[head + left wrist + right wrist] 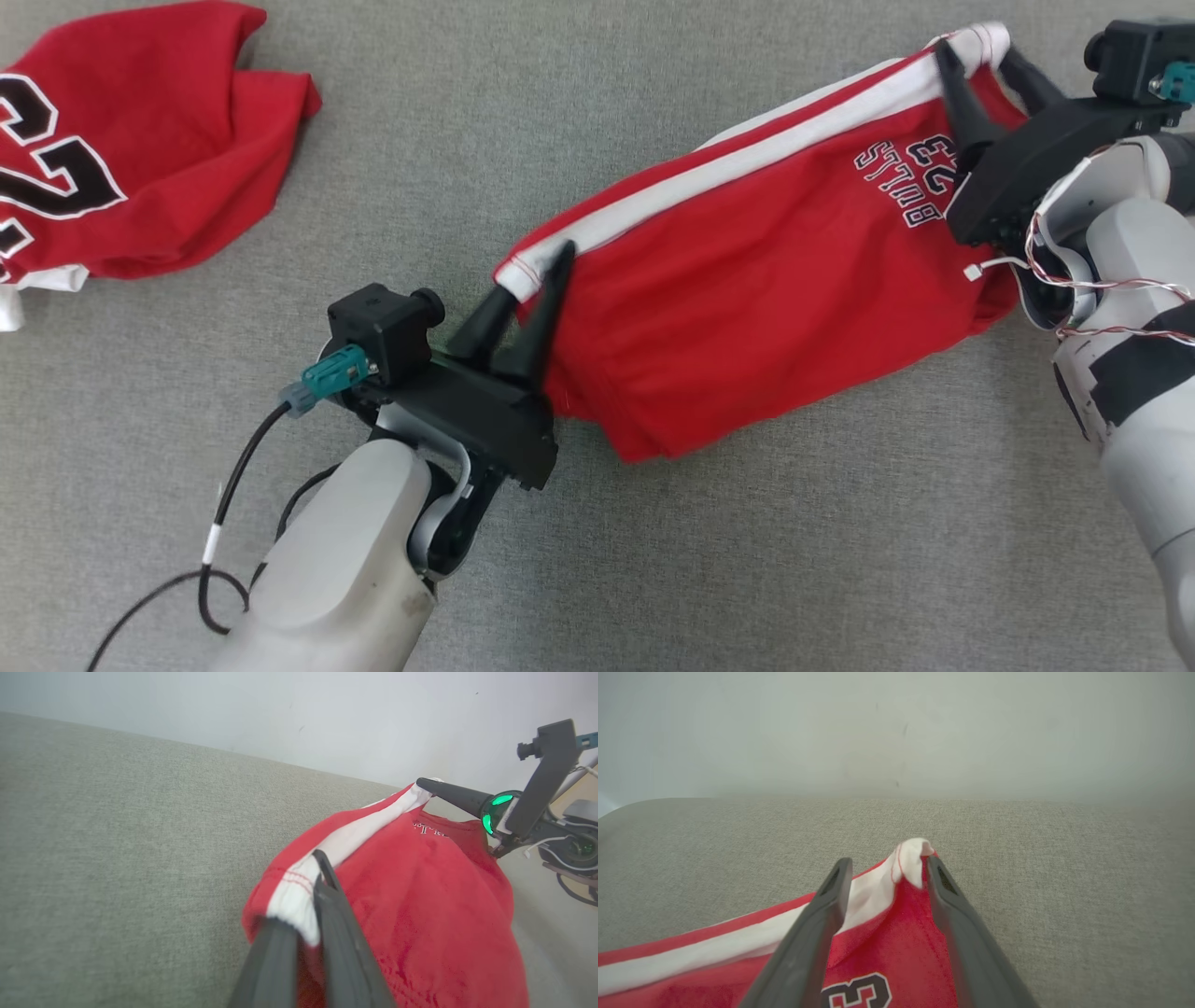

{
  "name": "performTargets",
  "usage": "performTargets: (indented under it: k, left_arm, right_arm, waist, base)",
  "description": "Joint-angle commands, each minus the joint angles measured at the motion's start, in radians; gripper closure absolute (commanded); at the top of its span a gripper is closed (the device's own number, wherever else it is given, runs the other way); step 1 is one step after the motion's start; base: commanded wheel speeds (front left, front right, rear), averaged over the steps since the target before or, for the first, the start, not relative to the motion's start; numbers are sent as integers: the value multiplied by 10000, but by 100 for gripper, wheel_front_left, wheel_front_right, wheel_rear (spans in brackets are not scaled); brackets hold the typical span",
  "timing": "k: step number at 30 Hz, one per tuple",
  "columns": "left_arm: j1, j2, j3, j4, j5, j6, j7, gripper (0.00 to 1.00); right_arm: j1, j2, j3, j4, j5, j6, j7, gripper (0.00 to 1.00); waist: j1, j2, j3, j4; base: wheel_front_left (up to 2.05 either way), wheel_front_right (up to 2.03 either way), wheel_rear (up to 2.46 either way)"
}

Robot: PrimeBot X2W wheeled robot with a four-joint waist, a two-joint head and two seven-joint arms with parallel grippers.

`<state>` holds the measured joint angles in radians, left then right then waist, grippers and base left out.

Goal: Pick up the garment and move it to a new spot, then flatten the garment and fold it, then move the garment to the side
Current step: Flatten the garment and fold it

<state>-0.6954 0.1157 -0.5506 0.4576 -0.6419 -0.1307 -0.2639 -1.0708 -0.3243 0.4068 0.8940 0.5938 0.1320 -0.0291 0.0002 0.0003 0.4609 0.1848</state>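
The garment (766, 280) is a pair of red shorts with a white side stripe and dark lettering, stretched slantwise over the grey surface between my two grippers. My left gripper (537, 273) is at its lower left corner, and its fingers stand close together on the white hem (294, 896). At the upper right corner my right gripper (976, 51) is open. Its fingers stand apart on either side of the white corner (910, 858), which sticks up loosely between them. The red cloth (901, 952) lies under those fingers.
A second red jersey (121, 140) with large dark numerals lies crumpled at the far left. The grey fabric surface (709, 569) stretches in front of the shorts. A black cable (224, 523) hangs beside my left forearm. A pale wall (896, 732) rises behind the surface.
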Motion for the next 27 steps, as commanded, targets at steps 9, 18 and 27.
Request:
performTargets:
  k: [9,18,27]
  left_arm:
    - [1380,200,1065,-957,952,15,-6,0]
    - [3791,-162,4282,-3677,2658,562,-5,0]
    - [4694,-612,5630,-4157,3808,353,-6,0]
  right_arm:
    - [629,-813,1040,37,934,-27,-392,0]
    - [1494,-1266,1653,352,1803,-27,-604,0]
    - [1695,-1128,2192,900,2237,-27,-539,34]
  waist:
    - [-2,-3,-718,-143]
    - [-2,-3,-841,-11]
    - [-2,-3,-745,118]
  base:
    - [0,0,0]
    - [0,0,0]
    - [0,0,0]
